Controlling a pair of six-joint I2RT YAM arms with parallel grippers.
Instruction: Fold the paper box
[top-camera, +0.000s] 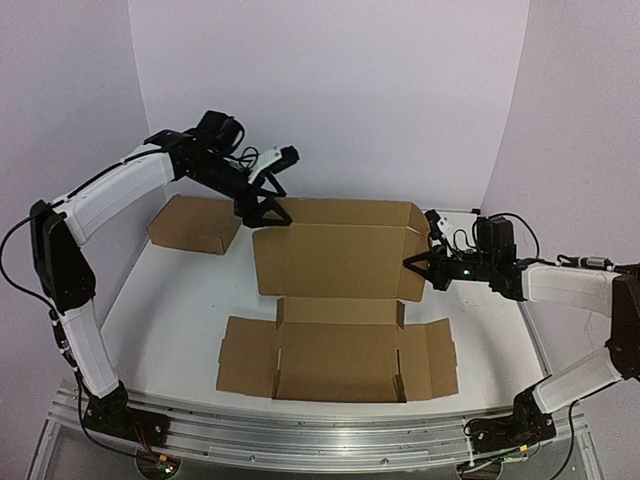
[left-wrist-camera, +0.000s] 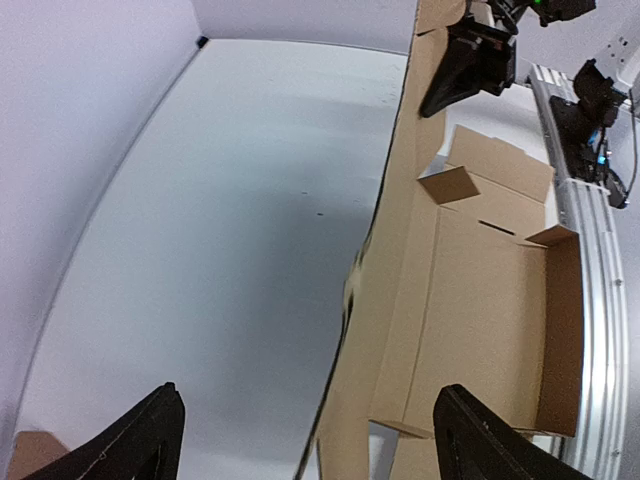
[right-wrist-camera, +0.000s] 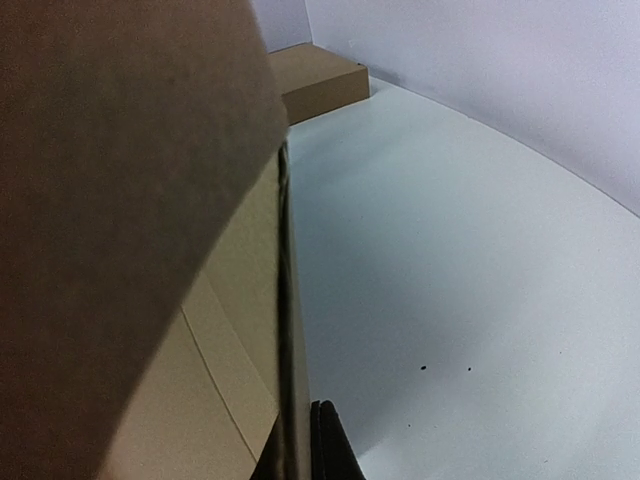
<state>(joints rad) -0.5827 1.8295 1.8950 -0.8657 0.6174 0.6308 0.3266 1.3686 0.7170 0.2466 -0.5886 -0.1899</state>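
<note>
The paper box (top-camera: 340, 355) lies unfolded on the white table, its side flaps partly raised. Its rear panel (top-camera: 335, 260) stands upright. My left gripper (top-camera: 268, 208) hovers at that panel's upper left corner. In the left wrist view it (left-wrist-camera: 310, 392) is open wide, and the panel's thin edge (left-wrist-camera: 360, 300) runs between the fingers without touching them. My right gripper (top-camera: 418, 262) is at the panel's right edge. The right wrist view shows it (right-wrist-camera: 300, 452) shut on the panel's edge (right-wrist-camera: 285, 300), one finger on each side.
A second, ready-made brown box (top-camera: 195, 222) sits at the back left by the wall, also seen in the right wrist view (right-wrist-camera: 320, 80). An aluminium rail (top-camera: 300, 420) runs along the near table edge. White walls enclose the back and sides.
</note>
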